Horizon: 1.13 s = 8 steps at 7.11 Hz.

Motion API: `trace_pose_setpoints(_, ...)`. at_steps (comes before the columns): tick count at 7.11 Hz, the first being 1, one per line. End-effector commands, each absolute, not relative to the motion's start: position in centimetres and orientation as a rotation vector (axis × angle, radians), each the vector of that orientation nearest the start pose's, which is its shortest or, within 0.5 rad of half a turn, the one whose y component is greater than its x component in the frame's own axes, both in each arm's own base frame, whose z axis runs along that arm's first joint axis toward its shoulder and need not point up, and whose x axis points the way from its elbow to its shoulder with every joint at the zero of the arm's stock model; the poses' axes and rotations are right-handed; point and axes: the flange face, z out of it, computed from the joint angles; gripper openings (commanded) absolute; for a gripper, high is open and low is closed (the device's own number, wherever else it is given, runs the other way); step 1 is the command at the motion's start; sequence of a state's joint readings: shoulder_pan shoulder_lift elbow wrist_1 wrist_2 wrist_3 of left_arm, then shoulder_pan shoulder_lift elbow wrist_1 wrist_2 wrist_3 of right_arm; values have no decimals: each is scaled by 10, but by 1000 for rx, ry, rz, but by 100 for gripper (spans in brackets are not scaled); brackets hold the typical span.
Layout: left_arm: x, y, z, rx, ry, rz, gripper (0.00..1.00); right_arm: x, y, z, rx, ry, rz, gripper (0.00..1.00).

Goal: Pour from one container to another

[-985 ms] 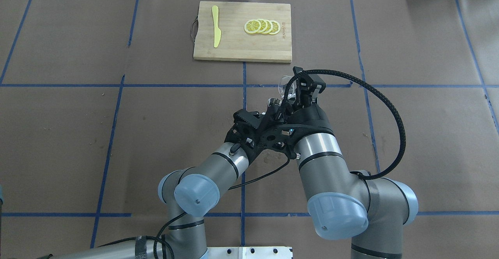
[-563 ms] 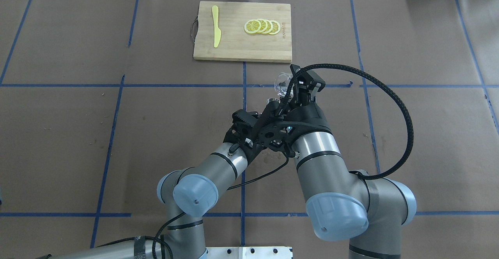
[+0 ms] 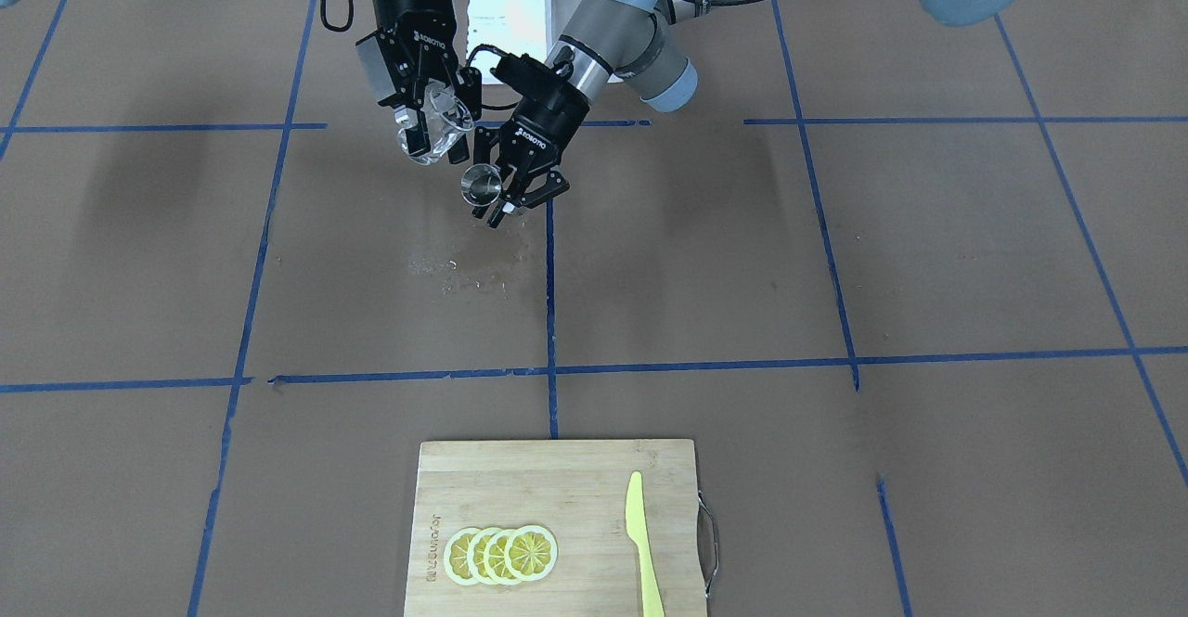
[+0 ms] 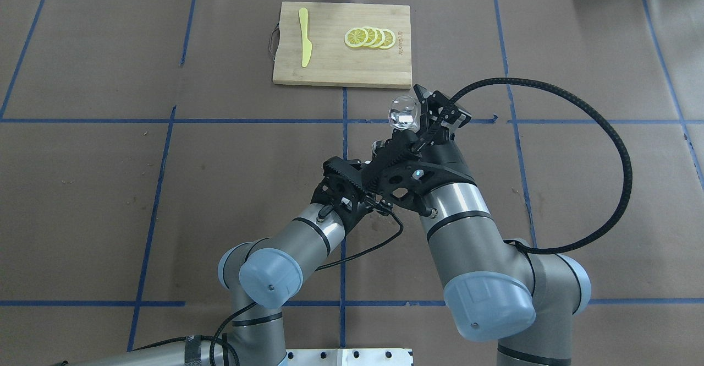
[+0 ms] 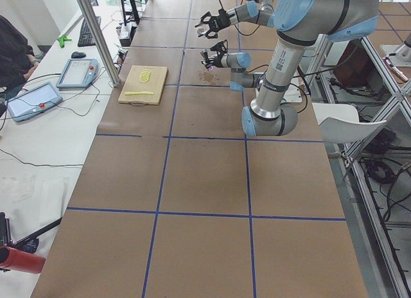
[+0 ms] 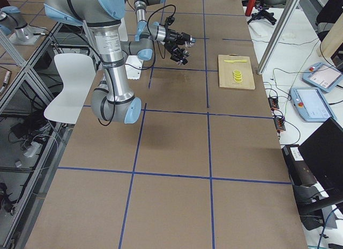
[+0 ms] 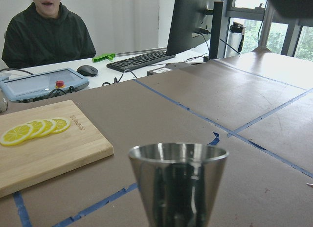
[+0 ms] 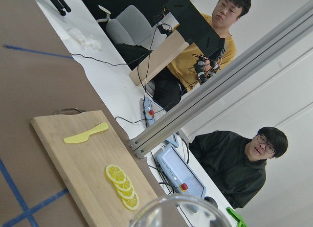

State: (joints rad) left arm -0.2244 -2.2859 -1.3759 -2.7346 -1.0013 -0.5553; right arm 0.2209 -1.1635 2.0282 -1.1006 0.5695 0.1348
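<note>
Your clear glass [image 4: 403, 112] hung tilted above the counter [image 3: 835, 255], clamped in the right gripper [image 3: 432, 119]. It was near the steel measuring cup [image 3: 481, 184], which the left gripper [image 3: 510, 201] gripped mouth up. Against a second before, the glass had risen a little, still beside the cup. The right wrist had rolled, and its cable [image 4: 605, 135] looped wider. A wet patch [image 3: 464, 269] marked the counter near both.

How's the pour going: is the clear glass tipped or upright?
Tipped: in the right hand, the clear glass sits slanted beside the steel cup.
</note>
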Motion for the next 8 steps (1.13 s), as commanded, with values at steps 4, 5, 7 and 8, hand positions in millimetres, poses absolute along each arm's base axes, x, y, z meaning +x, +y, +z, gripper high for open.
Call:
trace_pose_setpoints(4,607,-355,192,1308,1038,62,0,-423,-325,200,1314,-537,117,0)
trace_pose_setpoints(5,603,-358,201,1319,1006,39,0,-421,-326,223,1250,-604,190,0)
trace_pose_setpoints(7,558,-363,235,1361,907,-58,0,-402,-325,256,1199,-602,181,0)
trace_pose_setpoints(8,542,-366,250,1380,842,-103,0,-398,-325,268,1170,-612,190,0)
